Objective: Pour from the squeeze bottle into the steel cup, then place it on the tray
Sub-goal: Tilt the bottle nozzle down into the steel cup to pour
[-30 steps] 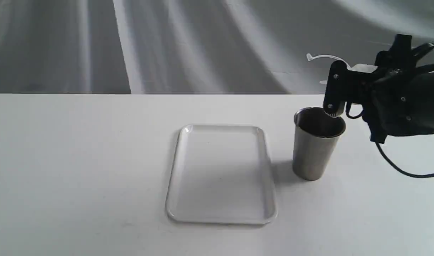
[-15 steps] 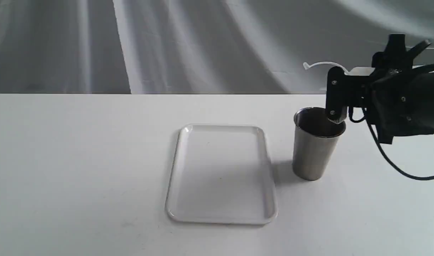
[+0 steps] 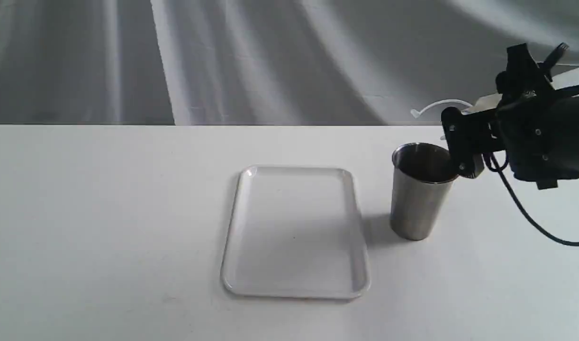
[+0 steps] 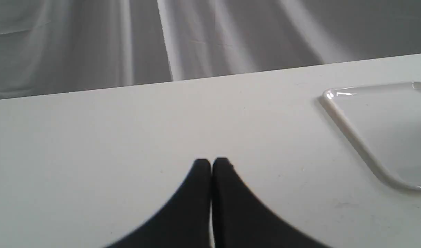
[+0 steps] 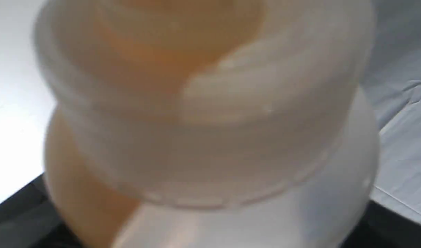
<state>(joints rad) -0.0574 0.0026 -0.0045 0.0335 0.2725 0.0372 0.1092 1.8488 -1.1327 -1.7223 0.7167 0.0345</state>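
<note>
The steel cup (image 3: 420, 194) stands upright on the table, just right of the white tray (image 3: 294, 232), which lies flat with nothing on it. My right gripper (image 3: 461, 142) hangs beside the cup's right rim, shut on the squeeze bottle (image 3: 484, 102). The bottle is tipped over toward the cup, and its thin cap strap (image 3: 438, 105) curls out above the rim. In the right wrist view the squeeze bottle (image 5: 203, 131) fills the frame, blurred, with amber liquid (image 5: 152, 58) inside. My left gripper (image 4: 211, 164) is shut on nothing, well above bare table, with the tray's corner (image 4: 355, 137) off to one side.
A white table (image 3: 104, 213) carries everything, and a grey draped cloth (image 3: 270, 61) hangs behind its far edge. A black cable (image 3: 531, 220) droops from the right arm toward the table, right of the cup.
The right gripper with the bottle has shifted right, from over the cup's mouth to beside its right rim, and has rotated. The cap strap now sits lower.
</note>
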